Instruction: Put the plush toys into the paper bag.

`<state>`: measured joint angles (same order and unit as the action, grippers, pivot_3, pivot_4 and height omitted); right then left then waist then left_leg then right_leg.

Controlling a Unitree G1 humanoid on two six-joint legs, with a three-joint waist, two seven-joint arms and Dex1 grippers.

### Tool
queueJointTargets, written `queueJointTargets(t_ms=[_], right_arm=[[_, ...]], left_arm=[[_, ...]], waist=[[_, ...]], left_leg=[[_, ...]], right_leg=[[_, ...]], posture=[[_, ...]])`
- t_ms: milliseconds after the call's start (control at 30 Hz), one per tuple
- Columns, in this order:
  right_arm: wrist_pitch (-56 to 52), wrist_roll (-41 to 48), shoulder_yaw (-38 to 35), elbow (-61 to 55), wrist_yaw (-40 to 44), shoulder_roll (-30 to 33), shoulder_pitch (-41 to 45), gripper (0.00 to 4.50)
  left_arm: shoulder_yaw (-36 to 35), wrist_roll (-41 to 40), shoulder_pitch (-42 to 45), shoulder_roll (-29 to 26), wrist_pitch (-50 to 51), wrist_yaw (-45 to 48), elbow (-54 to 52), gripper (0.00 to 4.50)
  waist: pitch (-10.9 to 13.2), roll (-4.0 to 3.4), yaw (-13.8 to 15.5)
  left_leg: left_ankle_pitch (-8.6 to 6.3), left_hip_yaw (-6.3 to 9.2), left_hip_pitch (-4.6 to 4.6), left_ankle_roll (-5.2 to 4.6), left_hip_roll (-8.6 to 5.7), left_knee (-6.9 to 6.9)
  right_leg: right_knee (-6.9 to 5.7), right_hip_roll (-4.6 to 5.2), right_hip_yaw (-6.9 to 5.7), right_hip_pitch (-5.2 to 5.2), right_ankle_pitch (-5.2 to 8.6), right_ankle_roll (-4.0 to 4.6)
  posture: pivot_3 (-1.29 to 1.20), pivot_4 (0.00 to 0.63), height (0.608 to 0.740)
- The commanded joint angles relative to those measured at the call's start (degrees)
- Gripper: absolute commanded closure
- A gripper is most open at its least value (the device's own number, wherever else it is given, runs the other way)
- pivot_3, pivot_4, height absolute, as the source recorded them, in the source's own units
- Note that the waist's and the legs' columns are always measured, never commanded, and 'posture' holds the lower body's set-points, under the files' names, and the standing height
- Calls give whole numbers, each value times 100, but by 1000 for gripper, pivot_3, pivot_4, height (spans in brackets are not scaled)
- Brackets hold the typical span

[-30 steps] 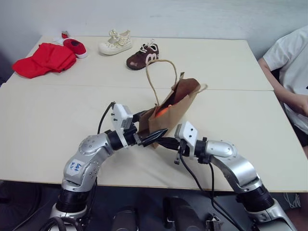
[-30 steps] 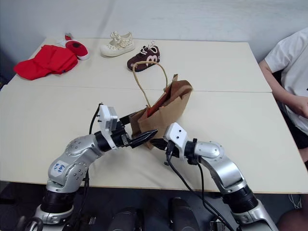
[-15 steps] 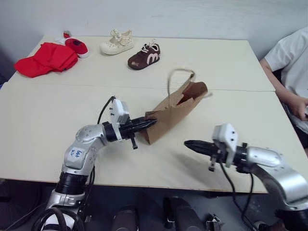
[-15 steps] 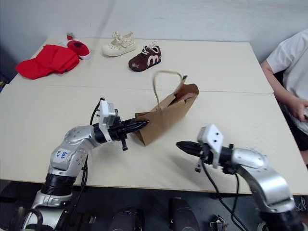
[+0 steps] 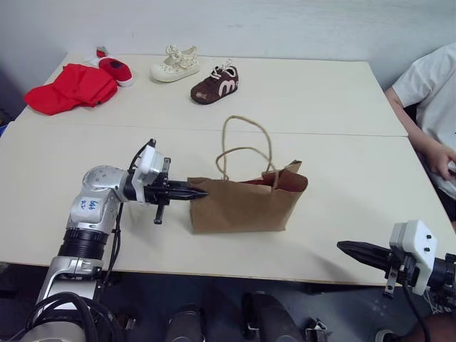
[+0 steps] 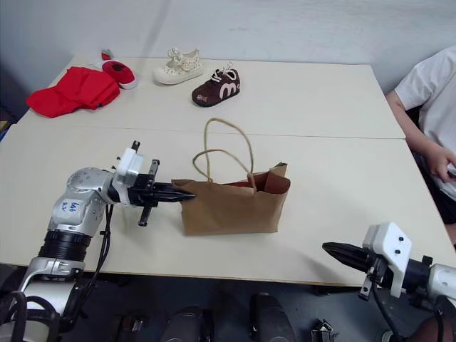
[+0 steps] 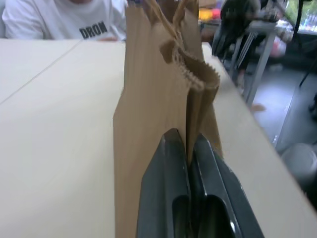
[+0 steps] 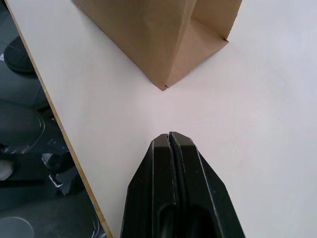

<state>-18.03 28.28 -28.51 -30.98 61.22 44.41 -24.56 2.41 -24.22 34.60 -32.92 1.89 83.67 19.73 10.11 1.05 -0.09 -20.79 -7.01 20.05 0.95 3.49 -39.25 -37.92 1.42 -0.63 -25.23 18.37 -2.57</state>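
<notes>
Bag (image 5: 242, 205) now stands upright on the table (image 5: 342, 100), near its front edge; half a second earlier it leaned over on its corner, and a second earlier both arms crowded against it. Handles (image 5: 246, 146) rise in two loops above the mouth.

Left gripper (image 5: 198, 192) has closed since a second ago. Its fingers (image 7: 171, 163) are pinched on the folded side edge of the bag, holding that end steady. Judgement: this grip is what has righted the bag.

Right gripper (image 5: 349, 249) has withdrawn to the table's front edge, well apart from the bag. Its fingers (image 8: 171, 148) are shut together on nothing.

Contents: a dark red strip shows just inside the rim at the bag's right end; whether it is a toy or the lining cannot be told. An orange patch showed in the mouth a second ago; none shows at present. No plush toy lies loose on the table.

Judgement: the toys are probably inside and the task near complete, but unconfirmed.

Far side of the table: red cloth (image 5: 68, 87), three small shoes (image 5: 214, 84).
</notes>
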Motion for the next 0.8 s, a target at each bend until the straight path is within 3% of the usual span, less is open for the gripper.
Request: queueJointTargets(t_ms=[33, 133, 233, 400, 567, 600, 800], right_arm=[[288, -5, 90, 17, -35, -104, 54, 4500], [20, 354, 124, 87, 34, -86, 137, 4500], [-422, 627, 168, 126, 219, 196, 184, 3913], [523, 160, 93, 902, 443, 365, 824, 2153], [1732, 13, 227, 2156, 1324, 543, 1601, 329], [1886, -54, 285, 2415, 1441, 632, 1789, 52], [2660, -228, 723, 3789, 2267, 1029, 2973, 18]], left_arm=[[53, 293, -63, 20, -319, -170, -57, 4468], [-73, 224, -216, -67, 91, -498, -424, 4074], [-249, 168, -585, -362, 440, -722, -977, 3275], [-950, -33, -1702, -1019, 776, -1101, -1888, 1631], [-2057, -279, -3108, -1279, 970, -1581, -2797, 40], [-2261, -256, -3339, -1269, 902, -1700, -2879, 0], [-3103, 181, -4415, -1247, 503, -2320, -2909, 0]], waist=[[0, 0, 4], [0, 0, 4], [0, 0, 1], [-1, 0, -116], [0, 1, -139], [2, -3, -146], [4, -6, -151]], left_leg=[[0, -1, -1, 0, 0, 0], [0, 1, -1, -1, -1, -2], [0, 1, -1, -1, 3, -2], [-1, 1, -12, 0, 10, 7], [-5, 3, -26, -6, 9, 12], [-8, 1, -34, -7, 10, 15], [-18, -2, -89, -15, 11, 20]], right_leg=[[-1, 1, 1, 0, 0, 0], [-3, 5, 1, 0, -1, -1], [-6, 6, 2, -1, -1, -1], [-10, 5, 6, -1, 3, 6], [-1, 8, 4, 17, 3, 6], [3, 8, 5, 25, 3, 6], [14, 13, 2, 82, 4, 7]], posture=[[0, 150, 740], [0, 150, 740], [0, 150, 740], [0, 150, 740], [0, 150, 740], [0, 150, 740], [0, 150, 740]])
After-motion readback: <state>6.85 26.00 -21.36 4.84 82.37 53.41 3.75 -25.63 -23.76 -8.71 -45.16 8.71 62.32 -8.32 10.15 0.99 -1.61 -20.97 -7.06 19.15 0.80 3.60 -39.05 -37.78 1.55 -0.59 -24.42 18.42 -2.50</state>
